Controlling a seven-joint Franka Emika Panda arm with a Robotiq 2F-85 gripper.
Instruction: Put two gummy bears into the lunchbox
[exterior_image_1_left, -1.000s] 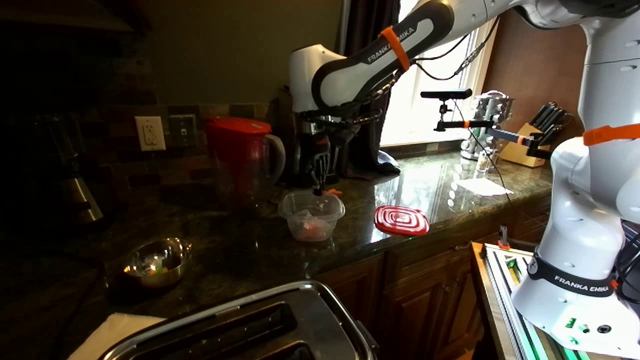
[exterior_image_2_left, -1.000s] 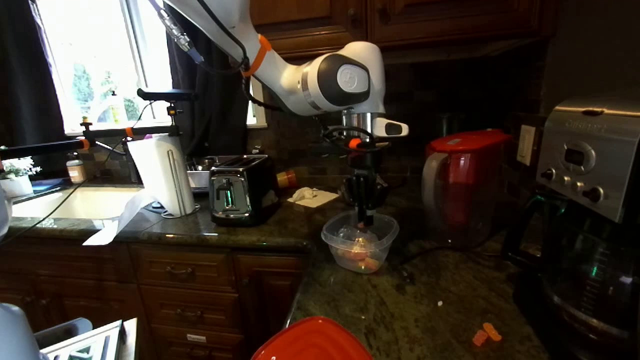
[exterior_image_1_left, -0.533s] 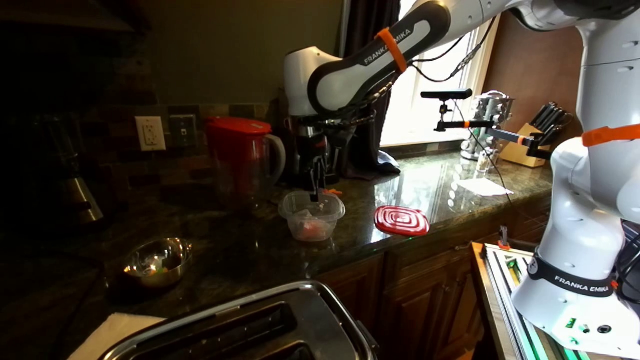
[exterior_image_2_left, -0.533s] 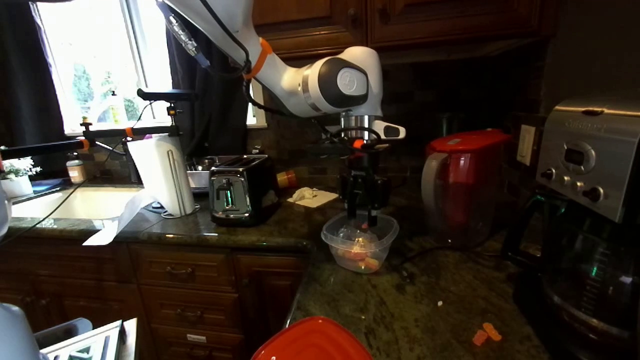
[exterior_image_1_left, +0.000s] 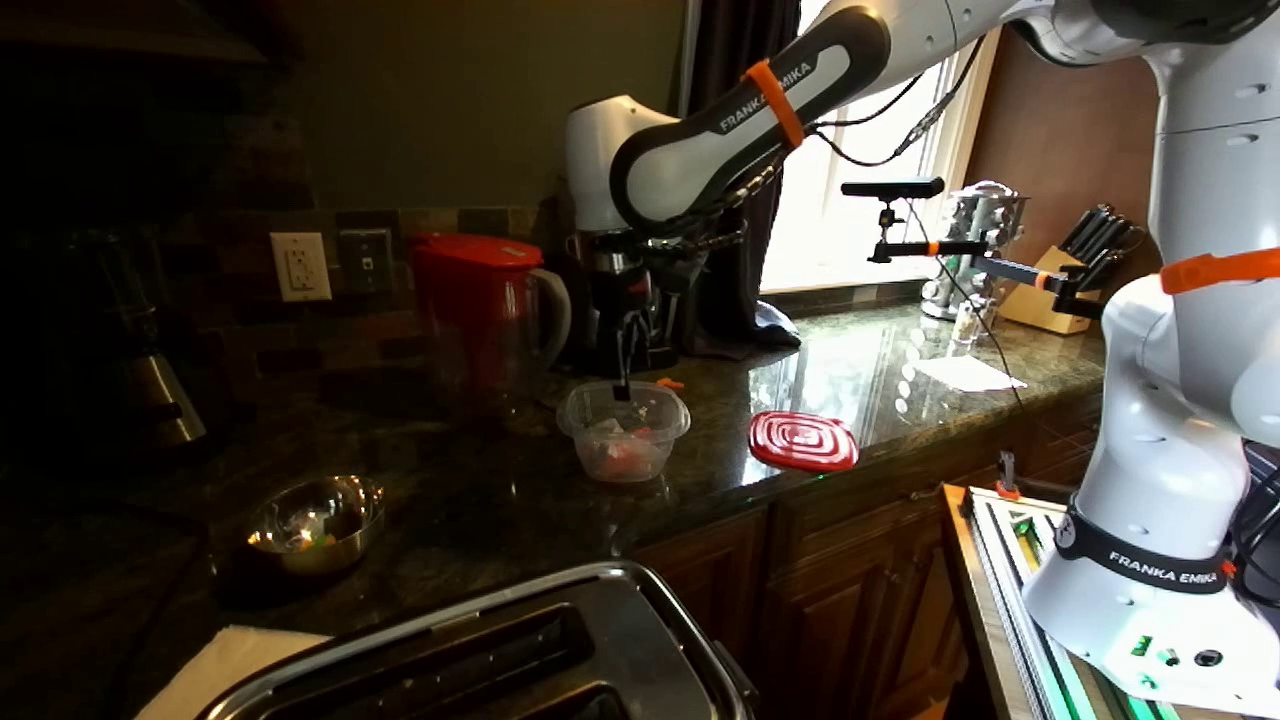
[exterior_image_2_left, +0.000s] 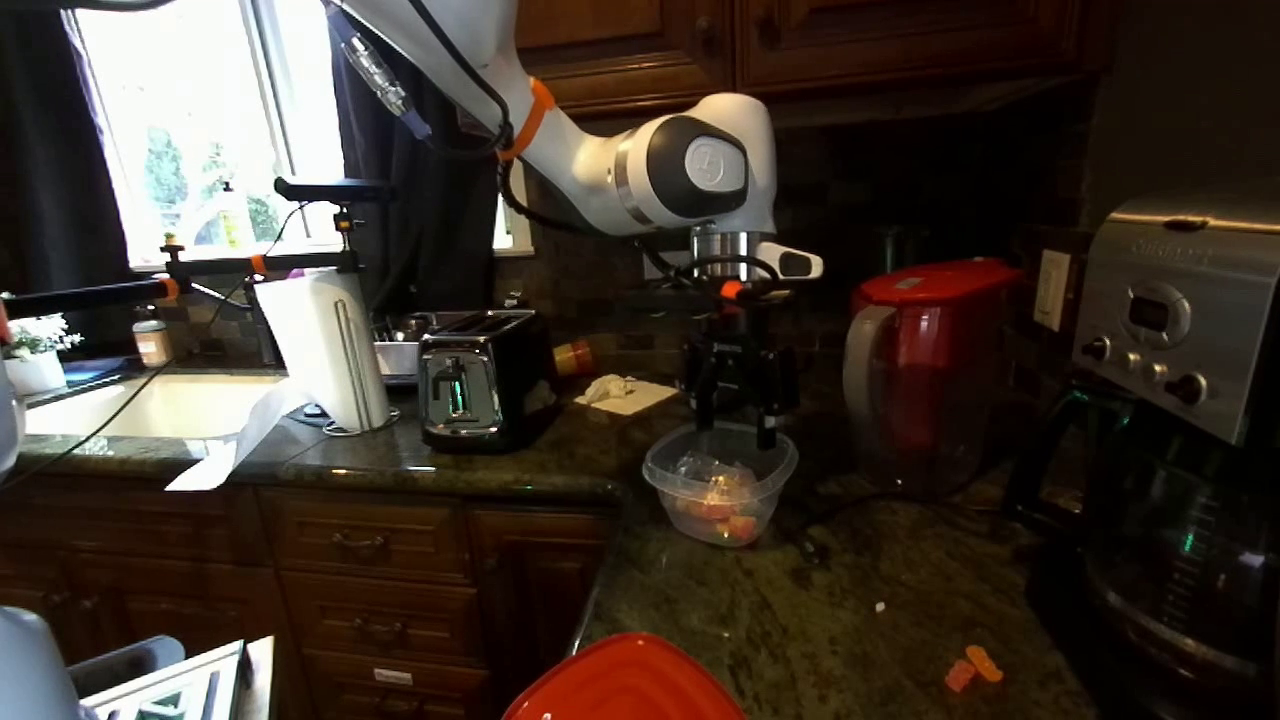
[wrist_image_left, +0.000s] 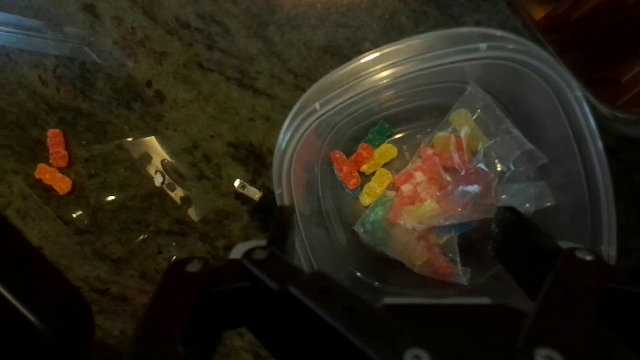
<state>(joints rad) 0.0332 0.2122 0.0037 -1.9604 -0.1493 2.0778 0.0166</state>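
Observation:
The clear lunchbox stands on the dark stone counter; the wrist view shows its rim. Loose inside lie red gummy bears, yellow gummy bears and a green gummy bear, beside a clear bag of several more. My gripper points down over the tub, fingers spread wide and nothing between them. In the wrist view its dark fingers frame part of the tub. Outside it, a red gummy bear and an orange gummy bear lie on the counter.
A red lid lies near the counter edge. The tall red jug stands close behind the tub in an exterior view. A metal bowl, a toaster and a coffee maker are also around.
My gripper has gone from nearly shut to wide open and shifted slightly. The reddish piece at its fingertips is gone from there; a fresh red spot shows inside the lunchbox.

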